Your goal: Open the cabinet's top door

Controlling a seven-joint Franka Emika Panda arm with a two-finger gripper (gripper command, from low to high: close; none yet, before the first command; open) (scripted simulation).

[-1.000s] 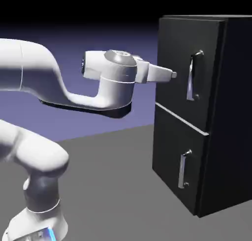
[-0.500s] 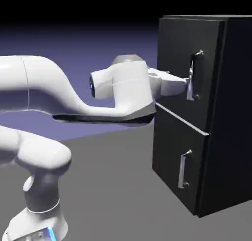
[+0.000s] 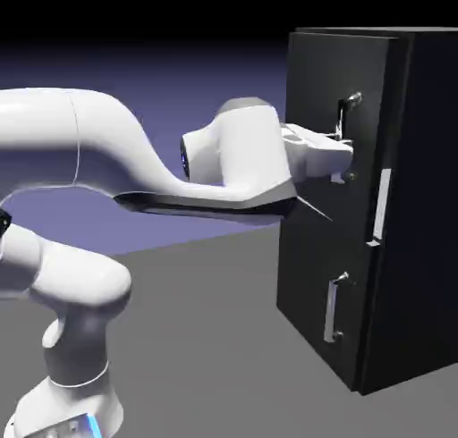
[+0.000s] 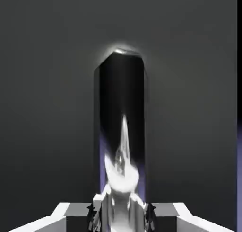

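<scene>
Gripper fingers point(image 3: 343, 152) were closed on the top door's handle point(image 4: 121, 79), the bar running between both tips in the hand view. The top door point(image 3: 315, 114) sat on the cabinet's point(image 3: 429, 213) upper front, above the lower door point(image 3: 309, 289), and stood slightly ajar, its lower corner off the frame. The smooth bar could have slipped from the tips if the arm point(image 3: 255, 150) pulled straight back instead of following the hinge's arc, or twisted the wrist against it.
</scene>
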